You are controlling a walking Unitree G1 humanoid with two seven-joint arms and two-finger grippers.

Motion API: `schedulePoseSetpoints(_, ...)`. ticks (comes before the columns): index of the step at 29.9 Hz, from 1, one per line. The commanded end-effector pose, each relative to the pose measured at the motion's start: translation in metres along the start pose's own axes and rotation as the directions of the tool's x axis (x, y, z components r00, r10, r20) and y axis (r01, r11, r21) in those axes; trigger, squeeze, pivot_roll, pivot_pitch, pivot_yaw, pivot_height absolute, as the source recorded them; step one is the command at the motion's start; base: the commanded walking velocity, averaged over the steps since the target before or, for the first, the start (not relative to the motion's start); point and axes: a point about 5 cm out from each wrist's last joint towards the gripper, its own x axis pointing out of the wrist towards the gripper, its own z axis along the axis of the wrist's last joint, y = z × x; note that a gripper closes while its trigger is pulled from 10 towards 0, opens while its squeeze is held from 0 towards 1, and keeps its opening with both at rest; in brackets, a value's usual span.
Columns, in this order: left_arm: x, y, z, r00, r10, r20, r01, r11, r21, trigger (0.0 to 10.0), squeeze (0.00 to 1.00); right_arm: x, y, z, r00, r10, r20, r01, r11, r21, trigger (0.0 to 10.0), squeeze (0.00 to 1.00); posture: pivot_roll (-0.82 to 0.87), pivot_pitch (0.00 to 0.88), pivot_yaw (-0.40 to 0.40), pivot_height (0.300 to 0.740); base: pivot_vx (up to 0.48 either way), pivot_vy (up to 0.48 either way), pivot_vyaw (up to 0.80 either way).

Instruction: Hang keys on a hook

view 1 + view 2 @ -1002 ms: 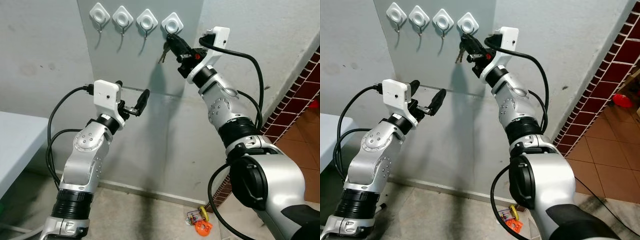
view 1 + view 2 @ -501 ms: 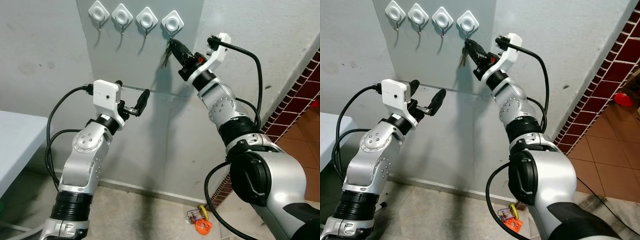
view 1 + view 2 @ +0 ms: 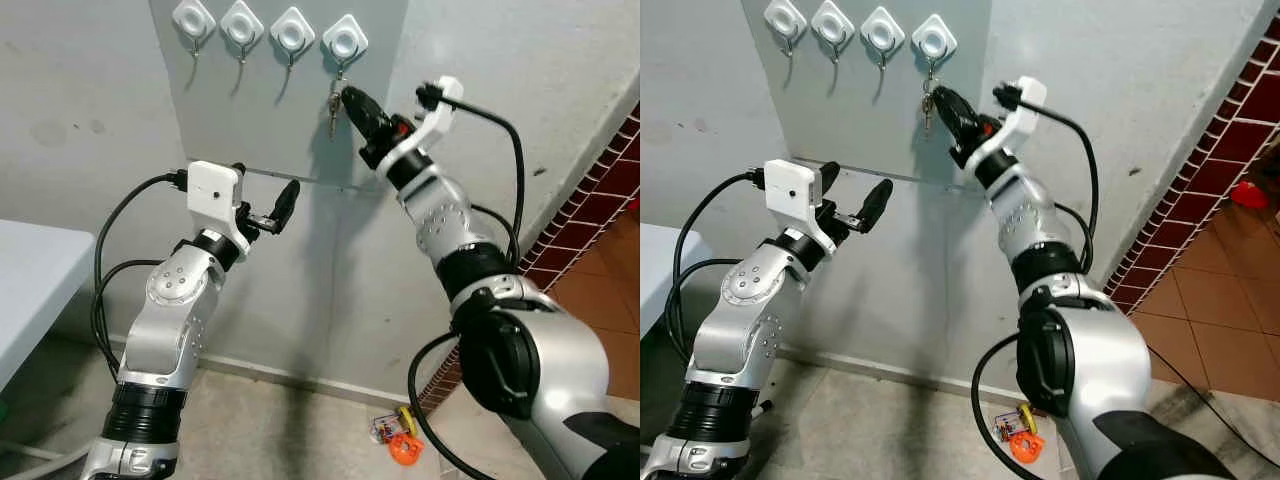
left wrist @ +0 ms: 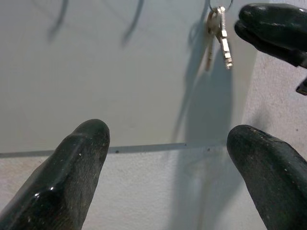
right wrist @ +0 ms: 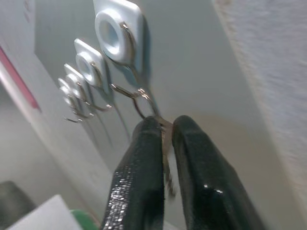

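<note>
A pale grey panel (image 3: 270,110) on the wall before me carries a row of four white diamond-shaped hooks (image 3: 270,27). The small bunch of silver metal keys (image 3: 333,101) hangs by its ring from the rightmost hook (image 3: 344,40). My right gripper (image 3: 350,100) sits just beside the keys, below that hook, its two black fingers (image 5: 144,163) narrowed with the keys just beyond their tips. My left gripper (image 3: 270,205) hovers lower, below the panel's bottom edge, jaws spread wide and holding nothing, well apart from the keys.
</note>
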Motion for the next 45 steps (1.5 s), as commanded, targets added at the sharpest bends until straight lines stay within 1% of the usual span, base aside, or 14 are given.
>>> schedulePoseSetpoints(1,-0.001,-0.002,0.003,1.0,-0.003,0.006,0.003,1.0,0.007,10.0,0.0,-0.002,0.001,0.002,0.999,0.026,0.019,-0.026,0.999,-0.042,10.0,1.0,0.09,0.07,-0.041,0.74,0.0,0.0,0.0)
schedulePoseSetpoints(12,-0.003,-0.001,0.001,1.0,0.007,-0.002,-0.007,1.0,0.013,10.0,0.0,-0.014,-0.009,0.001,0.998,0.008,0.055,-0.004,0.997,-0.075,10.0,1.0,0.08,0.068,-0.034,0.74,0.0,0.0,0.0)
schedulePoseSetpoints(17,-0.006,0.003,-0.003,0.999,0.038,-0.004,-0.038,0.999,0.01,10.0,0.0,-0.032,-0.022,0.002,0.998,0.003,0.063,0.005,0.992,-0.124,10.0,1.0,0.09,0.061,-0.031,0.74,0.0,0.0,0.0)
schedulePoseSetpoints(21,-0.007,0.005,-0.005,0.999,0.051,-0.003,-0.051,0.999,0.01,10.0,0.0,-0.038,-0.025,0.003,0.998,0.01,0.069,0.0,0.99,-0.139,10.0,1.0,0.09,0.054,-0.031,0.74,0.0,0.0,0.0)
schedulePoseSetpoints(26,-0.014,0.013,-0.019,0.994,0.107,-0.021,-0.106,0.994,0.009,10.0,0.0,-0.064,-0.035,-0.005,1.0,0.002,0.026,0.005,0.963,-0.268,10.0,1.0,0.08,0.024,-0.02,0.74,0.0,0.0,0.0)
schedulePoseSetpoints(30,-0.016,0.017,-0.026,0.991,0.127,-0.03,-0.127,0.992,0.002,10.0,0.0,-0.074,-0.039,-0.007,1.0,-0.017,0.025,0.024,0.953,-0.303,10.0,1.0,0.07,0.015,-0.017,0.74,0.0,0.0,0.0)
schedulePoseSetpoints(32,-0.022,0.025,-0.039,0.984,0.167,-0.058,-0.167,0.986,-0.006,10.0,0.0,-0.095,-0.05,-0.013,0.994,-0.1,0.049,0.111,0.932,-0.344,10.0,1.0,0.07,0.0,-0.012,0.74,0.0,0.0,0.0)
schedulePoseSetpoints(33,-0.022,0.025,-0.039,0.984,0.167,-0.058,-0.167,0.986,-0.006,10.0,0.0,-0.095,-0.05,-0.013,0.994,-0.1,0.049,0.111,0.932,-0.344,10.0,1.0,0.07,0.0,-0.012,0.74,0.0,0.0,0.0)
schedulePoseSetpoints(35,-0.027,0.03,-0.049,0.976,0.202,-0.078,-0.205,0.978,-0.026,10.0,0.0,-0.113,-0.057,-0.022,0.984,-0.169,0.054,0.178,0.918,-0.356,10.0,1.0,0.05,0.0,-0.001,0.74,0.0,0.0,0.0)
schedulePoseSetpoints(36,-0.027,0.03,-0.049,0.976,0.202,-0.078,-0.205,0.978,-0.026,10.0,0.0,-0.113,-0.057,-0.022,0.984,-0.169,0.054,0.178,0.918,-0.356,10.0,1.0,0.05,0.0,-0.001,0.74,0.0,0.0,0.0)
schedulePoseSetpoints(39,-0.034,0.036,-0.066,0.962,0.248,-0.118,-0.254,0.966,-0.045,10.0,0.0,-0.137,-0.066,-0.036,0.962,-0.271,0.041,0.266,0.887,-0.377,10.0,1.0,0.03,0.0,0.012,0.74,0.0,0.0,0.0)
schedulePoseSetpoints(40,-0.034,0.036,-0.066,0.962,0.248,-0.118,-0.254,0.966,-0.045,10.0,0.0,-0.137,-0.066,-0.036,0.962,-0.271,0.041,0.266,0.887,-0.377,10.0,1.0,0.03,0.0,0.012,0.74,0.0,0.0,0.0)
schedulePoseSetpoints(43,-0.037,0.039,-0.077,0.947,0.279,-0.158,-0.291,0.955,-0.057,10.0,0.0,-0.151,-0.071,-0.044,0.946,-0.322,0.033,0.31,0.871,-0.381,10.0,1.0,0.02,0.0,0.017,0.74,0.0,0.0,0.0)
schedulePoseSetpoints(45,-0.042,0.041,-0.09,0.931,0.307,-0.198,-0.326,0.943,-0.072,10.0,0.0,-0.168,-0.077,-0.053,0.921,-0.39,0.011,0.363,0.846,-0.39,10.0,1.0,0.01,0.0,0.025,0.74,0.0,0.0,0.0)
